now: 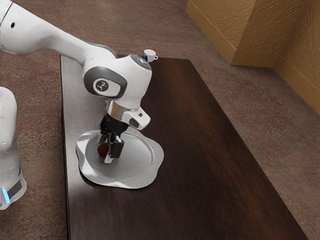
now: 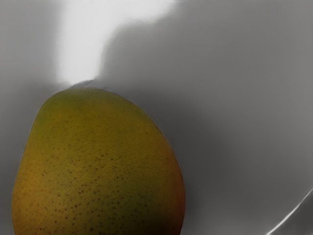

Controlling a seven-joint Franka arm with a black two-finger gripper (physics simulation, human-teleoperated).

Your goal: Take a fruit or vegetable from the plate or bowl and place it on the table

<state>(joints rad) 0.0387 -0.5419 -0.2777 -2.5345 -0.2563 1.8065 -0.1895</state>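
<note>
Gripper (image 1: 110, 151) lowered over the silver plate (image 1: 156, 162), beside a mango (image 2: 100, 166) resting within its rim — whether it has closed on the fruit cannot be told. Likely moderately heavy, firm but bruisable, its smooth skin a little slippery, the mango calls for a gentle hold across its middle. Its narrower end points toward a bright reflection (image 2: 80, 39) — long axis apparently running back beneath the hand.

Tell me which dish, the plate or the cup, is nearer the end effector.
The plate, gray and wavy-rimmed: the end effector is over it, at the fruit. The white cup sits at the far end of the table.
</note>
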